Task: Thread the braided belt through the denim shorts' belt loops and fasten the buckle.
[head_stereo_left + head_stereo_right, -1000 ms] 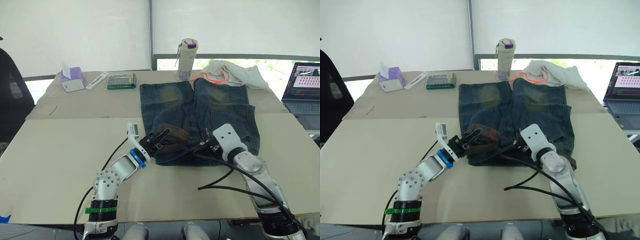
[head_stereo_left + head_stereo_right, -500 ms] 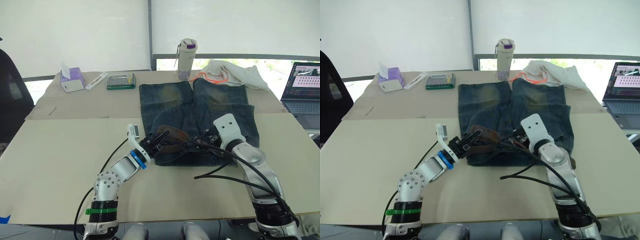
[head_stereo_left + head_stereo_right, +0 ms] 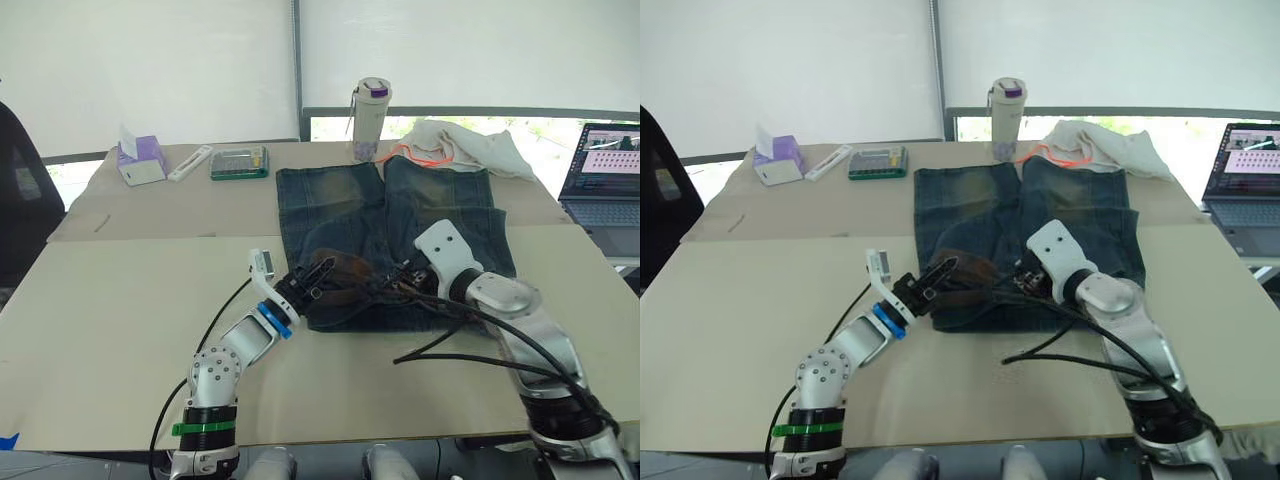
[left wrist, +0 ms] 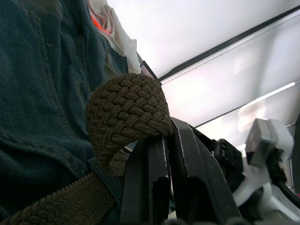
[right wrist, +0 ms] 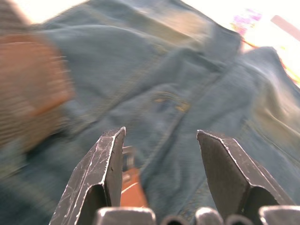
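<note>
At the middle of the bench (image 3: 120, 310), your denim shorts (image 3: 395, 215) are lying flat with the waistband toward the robot and the legs pointing to 12 o'clock. Your left end effector (image 3: 322, 277) is sitting at the waistband's 9 o'clock end, clenched on a looped fold of the braided belt (image 4: 126, 110), which is running along the waistband. Your right end effector (image 3: 1023, 281) is hovering over the waistband's middle, fingers (image 5: 105, 164) spread and gripping nothing.

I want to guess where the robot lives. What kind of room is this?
Probably a lab or office workroom: a big worktable, an open laptop, a clear-lidded case of small parts, and window blinds behind.
</note>
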`<state>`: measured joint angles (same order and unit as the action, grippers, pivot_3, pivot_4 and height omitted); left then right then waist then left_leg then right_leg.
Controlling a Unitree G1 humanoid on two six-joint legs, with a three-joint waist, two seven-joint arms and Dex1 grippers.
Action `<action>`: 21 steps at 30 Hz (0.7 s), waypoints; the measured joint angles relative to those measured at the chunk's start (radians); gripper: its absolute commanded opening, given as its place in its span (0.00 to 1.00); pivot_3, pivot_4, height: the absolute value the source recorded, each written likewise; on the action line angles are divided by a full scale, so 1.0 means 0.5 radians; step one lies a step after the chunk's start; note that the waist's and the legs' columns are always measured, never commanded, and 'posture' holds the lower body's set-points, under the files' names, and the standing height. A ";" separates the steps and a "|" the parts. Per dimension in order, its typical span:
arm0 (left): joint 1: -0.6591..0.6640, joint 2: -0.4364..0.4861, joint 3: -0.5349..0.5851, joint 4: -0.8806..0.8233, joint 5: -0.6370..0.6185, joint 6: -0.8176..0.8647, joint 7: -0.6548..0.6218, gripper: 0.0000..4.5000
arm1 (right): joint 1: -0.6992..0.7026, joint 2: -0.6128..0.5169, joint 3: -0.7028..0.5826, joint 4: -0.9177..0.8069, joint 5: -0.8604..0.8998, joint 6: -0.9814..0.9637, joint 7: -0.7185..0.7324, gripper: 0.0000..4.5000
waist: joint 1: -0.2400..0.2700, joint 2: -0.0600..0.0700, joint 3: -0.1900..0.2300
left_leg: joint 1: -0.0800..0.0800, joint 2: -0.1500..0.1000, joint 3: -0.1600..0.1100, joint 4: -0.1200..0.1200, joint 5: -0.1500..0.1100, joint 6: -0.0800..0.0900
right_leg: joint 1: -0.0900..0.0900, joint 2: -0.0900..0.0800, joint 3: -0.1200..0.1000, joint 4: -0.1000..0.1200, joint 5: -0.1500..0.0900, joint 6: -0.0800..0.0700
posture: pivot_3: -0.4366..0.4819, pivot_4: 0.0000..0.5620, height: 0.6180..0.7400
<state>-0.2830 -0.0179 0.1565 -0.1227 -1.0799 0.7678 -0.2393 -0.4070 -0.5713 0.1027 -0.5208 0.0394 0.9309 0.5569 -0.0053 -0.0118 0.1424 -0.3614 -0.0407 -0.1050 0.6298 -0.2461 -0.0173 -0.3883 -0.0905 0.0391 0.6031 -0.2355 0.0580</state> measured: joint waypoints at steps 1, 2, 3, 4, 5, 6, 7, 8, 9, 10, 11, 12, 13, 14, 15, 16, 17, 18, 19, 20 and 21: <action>0.015 0.005 0.002 -0.002 0.001 0.000 0.005 0.00 | 0.000 -0.012 0.006 -0.060 0.036 0.058 0.025 0.61 | -0.004 0.000 0.000 | 0.000 0.000 0.000 0.000 0.000 0.000 | 0.000 0.000 0.000 0.000 0.000 0.000 | 0.48 0.27 1.00; 0.025 0.007 0.002 -0.002 0.002 0.000 0.011 0.00 | -0.001 -0.026 0.016 -0.101 0.060 0.095 0.046 0.61 | -0.006 0.000 0.000 | 0.000 0.000 0.000 0.000 0.000 0.000 | 0.000 0.000 0.000 0.000 0.000 0.000 | 0.48 0.27 1.00; 0.032 0.007 0.002 -0.002 0.004 0.000 0.016 0.00 | -0.003 -0.037 0.031 -0.136 0.086 0.133 0.064 0.61 | -0.007 0.000 0.000 | 0.000 0.000 0.000 0.000 0.000 0.000 | 0.000 0.000 0.000 0.000 0.000 0.000 | 0.48 0.27 1.00; 0.033 0.011 0.003 -0.002 0.009 0.000 0.019 0.00 | -0.009 -0.031 0.050 -0.152 0.096 0.158 0.061 0.61 | -0.008 0.000 0.000 | 0.001 0.000 0.000 0.000 0.000 0.000 | 0.000 0.000 0.000 0.001 0.000 0.000 | 0.48 0.27 1.00; 0.033 0.012 0.003 -0.002 0.012 0.000 0.020 0.00 | -0.023 0.003 0.079 -0.149 0.097 0.180 0.041 0.61 | -0.011 -0.001 0.000 | 0.001 0.000 0.000 0.000 0.000 0.000 | 0.000 0.000 0.000 0.001 0.000 0.000 | 0.48 0.27 1.00; 0.033 0.011 0.003 -0.002 0.016 -0.001 0.020 0.00 | -0.029 0.038 0.102 -0.145 0.096 0.187 0.008 0.61 | -0.013 -0.001 0.000 | 0.001 0.000 0.000 0.000 0.000 0.000 | 0.000 0.000 0.000 0.002 0.000 0.000 | 0.48 0.27 1.00; 0.033 0.010 0.003 -0.002 0.026 -0.001 0.020 0.00 | -0.035 0.064 0.126 -0.133 0.094 0.195 -0.015 0.61 | -0.013 -0.001 0.000 | 0.002 0.000 0.000 0.000 0.000 0.000 | 0.000 0.000 0.000 0.003 0.000 0.000 | 0.48 0.27 1.00; 0.033 0.006 0.000 -0.001 0.034 -0.001 0.021 0.00 | -0.047 0.088 0.156 -0.097 0.085 0.204 -0.054 0.61 | -0.013 -0.001 0.000 | 0.001 0.000 0.000 0.001 0.000 0.000 | 0.000 0.000 0.000 0.003 0.000 0.000 | 0.48 0.27 1.00; 0.033 0.000 -0.002 -0.001 0.036 -0.001 0.021 0.00 | -0.050 0.114 0.165 -0.054 0.073 0.205 -0.097 0.61 | -0.011 -0.001 -0.001 | 0.001 0.000 0.000 0.001 0.000 0.000 | 0.000 -0.001 0.000 0.003 0.000 0.000 | 0.48 0.27 1.00; 0.033 -0.002 -0.002 -0.001 0.036 -0.001 0.021 0.00 | -0.050 0.128 0.170 -0.017 0.054 0.206 -0.130 0.61 | -0.006 -0.001 -0.001 | 0.001 -0.001 0.000 0.002 0.000 0.000 | 0.000 -0.002 0.000 0.003 0.000 0.000 | 0.48 0.27 1.00; 0.033 -0.002 -0.001 -0.001 0.037 -0.001 0.021 0.00 | -0.049 0.133 0.171 0.023 0.039 0.206 -0.163 0.61 | -0.002 -0.001 -0.001 | 0.001 -0.002 0.000 0.002 0.000 0.000 | 0.000 -0.002 0.000 0.003 0.000 0.000 | 0.48 0.27 1.00; 0.033 -0.002 0.000 -0.001 0.037 -0.001 0.021 0.00 | -0.045 0.138 0.168 0.051 0.032 0.207 -0.185 0.61 | -0.001 -0.001 -0.001 | 0.000 -0.002 0.000 0.003 0.000 0.000 | 0.000 -0.002 0.000 0.003 0.000 0.000 | 0.48 0.27 1.00; 0.033 -0.002 0.001 -0.001 0.037 -0.001 0.021 0.00 | -0.036 0.152 0.166 0.075 0.027 0.207 -0.214 0.61 | -0.001 -0.001 -0.001 | 0.000 -0.002 0.000 0.003 0.000 0.000 | 0.000 -0.002 0.000 0.003 0.000 0.000 | 0.48 0.27 1.00; 0.033 -0.002 0.002 -0.002 0.037 -0.001 0.021 0.00 | -0.026 0.179 0.153 0.094 0.028 0.209 -0.239 0.61 | -0.002 -0.001 -0.001 | 0.001 -0.002 0.000 0.002 0.000 0.000 | -0.001 -0.002 0.001 0.004 0.000 0.000 | 0.48 0.27 1.00; 0.033 -0.002 0.003 -0.002 0.037 -0.001 0.021 0.00 | -0.021 0.208 0.141 0.110 0.030 0.210 -0.255 0.49 | -0.002 -0.001 -0.001 | 0.001 -0.001 0.000 0.002 0.000 0.000 | -0.001 -0.001 0.001 0.005 0.000 0.000 | 0.48 0.27 1.00; 0.033 -0.002 0.003 -0.002 0.037 -0.001 0.022 0.00 | -0.017 0.232 0.129 0.119 0.031 0.210 -0.268 0.45 | -0.003 -0.001 -0.001 | 0.001 -0.001 0.000 0.002 0.000 0.000 | -0.001 -0.001 0.001 0.005 0.000 0.000 | 0.48 0.27 1.00; 0.033 -0.002 0.003 -0.002 0.037 -0.001 0.023 0.00 | -0.015 0.255 0.113 0.121 0.040 0.214 -0.293 0.36 | -0.005 -0.001 -0.001 | 0.001 -0.001 0.000 0.002 0.000 0.000 | -0.001 -0.002 0.001 0.006 0.000 0.000 | 0.48 0.27 1.00; 0.033 -0.003 0.004 -0.002 0.037 -0.001 0.024 0.00 | -0.016 0.269 0.093 0.122 0.045 0.214 -0.303 0.28 | -0.007 -0.001 -0.001 | 0.001 -0.001 0.000 0.002 0.000 0.000 | -0.001 -0.002 0.001 0.007 0.000 0.000 | 0.48 0.27 1.00; 0.033 -0.006 0.004 -0.002 0.037 -0.001 0.024 0.00 | -0.016 0.272 0.078 0.123 0.046 0.214 -0.313 0.18 | -0.008 -0.001 -0.001 | 0.001 -0.001 0.000 0.002 0.000 0.000 | -0.001 -0.002 0.001 0.007 0.000 0.000 | 0.48 0.27 1.00; 0.033 -0.006 0.003 -0.002 0.037 -0.001 0.025 0.00 | -0.016 0.274 0.070 0.131 0.046 0.214 -0.326 0.10 | -0.008 -0.001 -0.001 | 0.001 -0.001 0.000 0.002 0.000 0.000 | -0.001 -0.002 0.001 0.007 0.000 0.000 | 0.48 0.27 1.00; 0.033 -0.006 0.003 -0.002 0.037 -0.001 0.025 0.00 | -0.016 0.275 0.070 0.138 0.047 0.214 -0.330 0.05 | -0.008 -0.001 -0.001 | 0.001 -0.002 0.000 0.002 0.000 0.000 | -0.001 -0.002 0.001 0.007 0.000 0.000 | 0.48 0.27 1.00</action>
<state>-0.2664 -0.0211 0.1582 -0.1235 -1.0613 0.7674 -0.2269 -0.4148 -0.4336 0.1375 -0.4517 0.0627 1.0381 0.3921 -0.0095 -0.0123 0.1421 -0.3610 -0.0415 -0.1048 0.6310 -0.2461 -0.0173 -0.3888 -0.0914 0.0395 0.6065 -0.2356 0.0580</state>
